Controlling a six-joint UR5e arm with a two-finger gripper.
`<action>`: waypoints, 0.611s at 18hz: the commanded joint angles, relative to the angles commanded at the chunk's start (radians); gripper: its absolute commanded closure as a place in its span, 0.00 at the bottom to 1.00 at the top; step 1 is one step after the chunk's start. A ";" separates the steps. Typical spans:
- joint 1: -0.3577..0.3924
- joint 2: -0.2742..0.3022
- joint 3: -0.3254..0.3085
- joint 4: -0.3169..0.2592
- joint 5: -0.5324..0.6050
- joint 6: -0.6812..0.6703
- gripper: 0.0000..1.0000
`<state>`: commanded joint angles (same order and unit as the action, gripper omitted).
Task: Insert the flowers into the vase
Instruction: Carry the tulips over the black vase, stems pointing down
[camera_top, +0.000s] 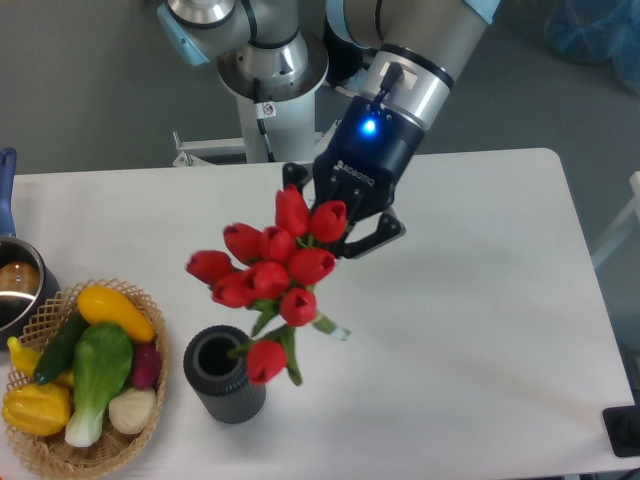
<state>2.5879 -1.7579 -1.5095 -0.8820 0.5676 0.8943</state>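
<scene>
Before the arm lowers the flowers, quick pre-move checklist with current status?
1. Claw grip on the flowers: ok, the bunch hangs from it off the table.
2. Vase upright, mouth open: ok.
3. Stems aimed into the mouth: not ok; the lowest bud overlaps the vase's right rim, and the stem ends point right, away from the vase.
4. Bunch fits the mouth: not ok if it goes heads first; the heads spread wider than the vase.
5. Basket of vegetables clear of the path: ok, it sits left of the vase.
</scene>
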 joint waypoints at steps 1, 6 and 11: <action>-0.006 -0.002 0.003 0.000 0.000 -0.006 1.00; -0.038 -0.017 0.005 0.029 -0.112 -0.022 1.00; -0.087 -0.069 0.005 0.057 -0.152 -0.023 1.00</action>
<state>2.5006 -1.8269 -1.5048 -0.8253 0.4157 0.8713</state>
